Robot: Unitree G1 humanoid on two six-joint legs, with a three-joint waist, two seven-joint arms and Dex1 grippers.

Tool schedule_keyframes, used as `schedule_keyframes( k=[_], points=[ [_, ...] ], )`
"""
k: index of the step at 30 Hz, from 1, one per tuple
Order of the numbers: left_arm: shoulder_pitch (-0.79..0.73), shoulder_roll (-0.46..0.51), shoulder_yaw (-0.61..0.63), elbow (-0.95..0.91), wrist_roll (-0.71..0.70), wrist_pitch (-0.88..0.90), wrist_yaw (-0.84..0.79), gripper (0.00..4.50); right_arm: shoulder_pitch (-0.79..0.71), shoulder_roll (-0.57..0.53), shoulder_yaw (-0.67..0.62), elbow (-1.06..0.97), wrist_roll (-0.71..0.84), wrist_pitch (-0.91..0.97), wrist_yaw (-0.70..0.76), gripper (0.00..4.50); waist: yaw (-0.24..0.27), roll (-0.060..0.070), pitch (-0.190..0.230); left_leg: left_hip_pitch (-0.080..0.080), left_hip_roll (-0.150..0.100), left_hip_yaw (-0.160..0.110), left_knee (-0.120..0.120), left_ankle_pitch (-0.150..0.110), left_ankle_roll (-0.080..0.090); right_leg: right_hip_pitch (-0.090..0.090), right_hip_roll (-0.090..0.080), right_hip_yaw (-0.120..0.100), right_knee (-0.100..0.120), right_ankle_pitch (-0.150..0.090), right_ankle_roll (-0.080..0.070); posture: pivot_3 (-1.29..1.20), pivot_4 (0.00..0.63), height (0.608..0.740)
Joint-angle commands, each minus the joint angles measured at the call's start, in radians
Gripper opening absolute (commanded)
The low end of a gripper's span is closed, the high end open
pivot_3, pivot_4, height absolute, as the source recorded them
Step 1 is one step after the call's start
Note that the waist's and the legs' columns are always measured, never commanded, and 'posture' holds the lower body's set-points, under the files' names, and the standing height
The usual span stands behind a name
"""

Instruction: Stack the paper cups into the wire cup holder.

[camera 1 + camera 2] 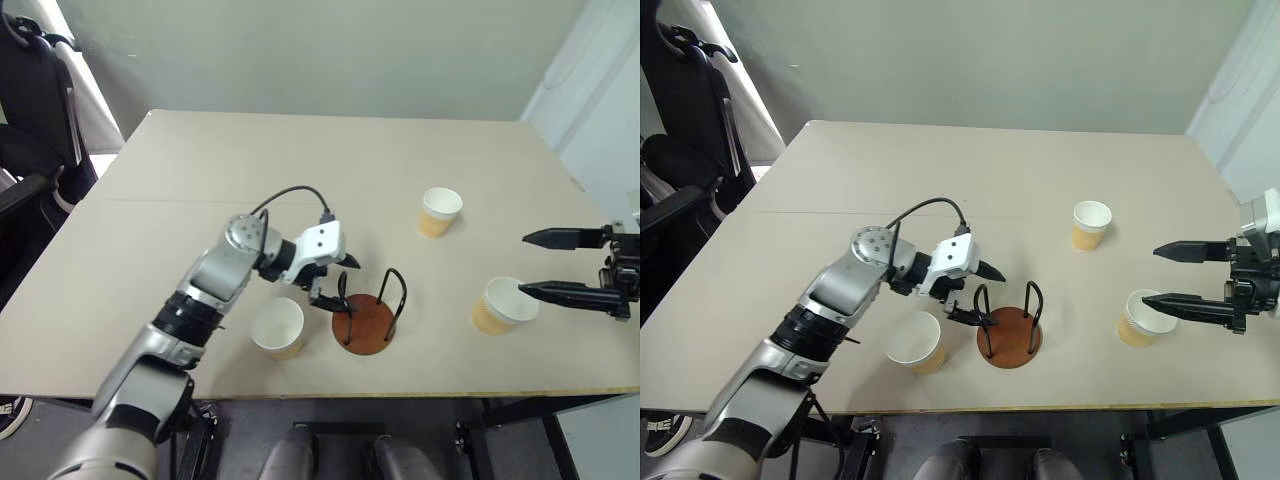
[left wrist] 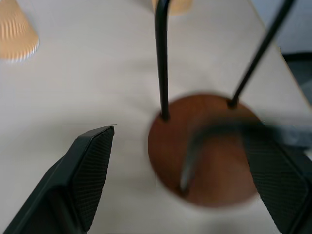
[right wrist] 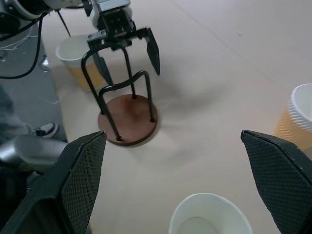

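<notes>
Here three paper cups [image 1: 279,327] surround the empty wire cup holder [image 1: 364,322].

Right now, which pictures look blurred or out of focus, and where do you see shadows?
Left wrist view: the wire cup holder is blurred, its nearest loop smeared, and the paper cup at the edge is soft. Right wrist view: sharper; a faint shadow lies on the table beside the holder. Left eye view: even light, soft shadows under the cups.

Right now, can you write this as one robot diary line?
left gripper: open at wire cup holder | right gripper: open | paper cups: on table | holder: empty
</notes>
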Motion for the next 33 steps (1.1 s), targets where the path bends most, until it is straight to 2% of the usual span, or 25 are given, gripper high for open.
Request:
schedule_keyframes(
  k=[1, 4, 9, 13, 17, 20, 30, 33],
  points=[
    [0.005, 0.045, 0.063, -0.077, -0.051, -0.018, -0.049, 4.46, 0.042, -0.054, 0.026, -0.04, -0.062, -0.026, 0.004, 4.5, 0.002, 0.0, 0.0, 0.0, 0.0, 0.0, 0.0, 0.0, 0.0, 0.0, 0.0, 0.0, 0.0, 0.0, 0.0, 0.0, 0.15, 0.74],
    [0.017, 0.094, 0.103, -0.114, -0.093, -0.002, -0.091, 4.46, 0.088, -0.084, 0.063, -0.051, -0.122, -0.056, 0.009, 4.5, 0.002, 0.0, 0.0, -0.001, 0.0, 0.0, 0.001, 0.0, 0.001, 0.0, 0.0, 0.0, -0.001, 0.0, 0.0, 0.0, 0.15, 0.74],
    [0.015, 0.152, 0.163, -0.121, -0.137, 0.008, -0.119, 4.46, 0.074, -0.094, 0.103, -0.058, -0.138, -0.069, 0.011, 4.5, 0.001, 0.001, 0.0, 0.0, 0.0, 0.0, 0.0, -0.001, 0.001, 0.0, 0.0, 0.0, -0.001, 0.0, 0.0, 0.0, 0.15, 0.74],
    [0.003, 0.241, 0.27, -0.12, -0.204, 0.036, -0.149, 4.46, 0.038, -0.092, 0.222, -0.038, -0.207, -0.103, -0.013, 4.5, -0.004, 0.0, 0.0, -0.001, 0.001, 0.0, 0.0, -0.001, 0.001, -0.001, 0.0, 0.0, 0.0, 0.001, -0.001, 0.0, 0.15, 0.74],
    [0.105, 0.374, 0.389, -0.221, -0.293, 0.101, -0.178, 4.46, 0.016, -0.072, 0.322, 0.007, -0.267, -0.139, -0.015, 4.5, -0.011, 0.0, 0.0, -0.001, 0.001, 0.0, -0.001, -0.002, 0.001, -0.002, 0.0, 0.0, 0.0, 0.001, -0.001, 0.0, 0.15, 0.74],
    [0.164, 0.423, 0.444, -0.297, -0.337, 0.152, -0.153, 4.5, -0.018, -0.052, 0.364, 0.044, -0.302, -0.165, -0.026, 3.89, -0.012, 0.001, 0.0, -0.001, 0.001, 0.0, -0.002, -0.002, 0.001, -0.002, 0.0, 0.0, -0.001, 0.001, -0.001, 0.0, 0.15, 0.74],
    [0.25, 0.497, 0.542, -0.385, -0.387, 0.208, -0.066, 4.5, -0.121, -0.009, 0.445, 0.11, -0.375, -0.231, -0.015, 0.15, -0.012, 0.001, 0.0, 0.0, 0.001, 0.0, -0.001, -0.002, 0.001, -0.003, 0.0, 0.0, 0.001, 0.002, -0.004, 0.0, 0.15, 0.74],
    [0.269, 0.509, 0.555, -0.386, -0.389, 0.207, -0.052, 4.5, -0.143, -0.019, 0.44, 0.095, -0.355, -0.228, 0.019, 0.04, -0.013, 0.001, 0.0, 0.0, 0.001, 0.0, -0.002, -0.002, 0.0, -0.004, 0.0, 0.0, 0.002, 0.002, -0.006, 0.0, 0.15, 0.74]
  ],
)
